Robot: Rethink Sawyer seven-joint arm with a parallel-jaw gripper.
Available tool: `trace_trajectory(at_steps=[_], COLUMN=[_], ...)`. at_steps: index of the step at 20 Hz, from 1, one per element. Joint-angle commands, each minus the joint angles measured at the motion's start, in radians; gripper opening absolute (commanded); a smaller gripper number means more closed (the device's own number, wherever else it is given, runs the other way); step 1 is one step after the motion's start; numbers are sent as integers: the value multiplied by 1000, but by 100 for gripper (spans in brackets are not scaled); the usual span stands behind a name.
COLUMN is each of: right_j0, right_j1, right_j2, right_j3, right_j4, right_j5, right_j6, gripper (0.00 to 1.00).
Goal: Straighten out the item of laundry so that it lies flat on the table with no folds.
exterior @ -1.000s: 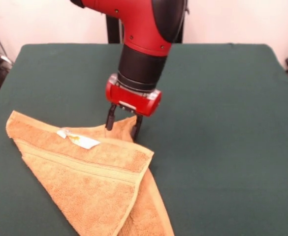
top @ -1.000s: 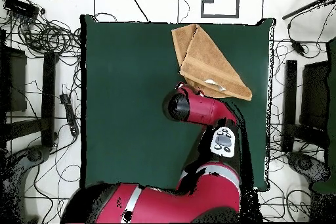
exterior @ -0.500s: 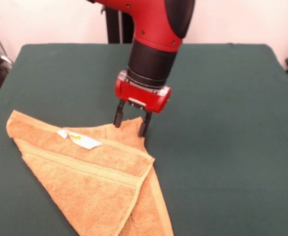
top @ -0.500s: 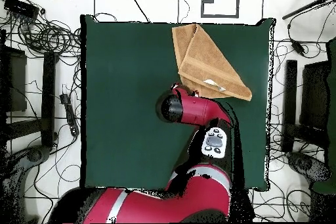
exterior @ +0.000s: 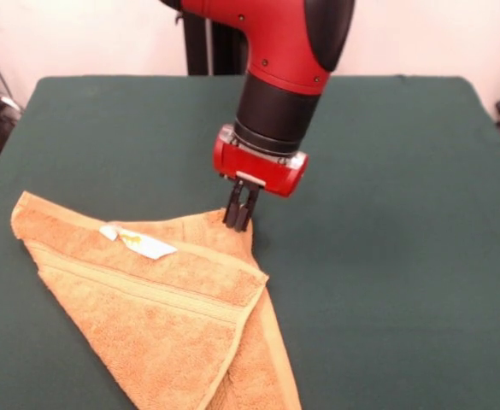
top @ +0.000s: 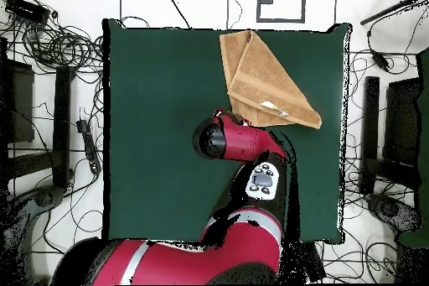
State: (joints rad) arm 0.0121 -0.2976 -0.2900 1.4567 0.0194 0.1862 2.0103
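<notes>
While the front view shows the gripper pinched narrow on the far corner of the towel, that grip looks shallow; terry could slip out on the pull. Towel lies folded diagonally, tag up, near the table corner. Overhead: arm hides the pinch; dragging sideways could slide the whole stack instead of unfolding.
</notes>
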Motion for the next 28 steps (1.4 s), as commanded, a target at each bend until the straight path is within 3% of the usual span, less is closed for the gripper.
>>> trace_trajectory(at_steps=[1, 9, 15, 16, 22, 28], right_j0=[-16, -68, -31, -30, 40, 3], right_j1=[54, 53, 55, 55, 76, 59], right_j2=[84, 141, 66, 63, -16, 46], right_j3=[40, 33, 11, 8, -19, 7], right_j4=[24, -7, 8, 4, 3, 13], right_j5=[-19, -73, -37, -21, -7, -35], right_j6=[157, 122, 136, 127, 132, 135], gripper=[0, 0, 0, 100, 100, 100])
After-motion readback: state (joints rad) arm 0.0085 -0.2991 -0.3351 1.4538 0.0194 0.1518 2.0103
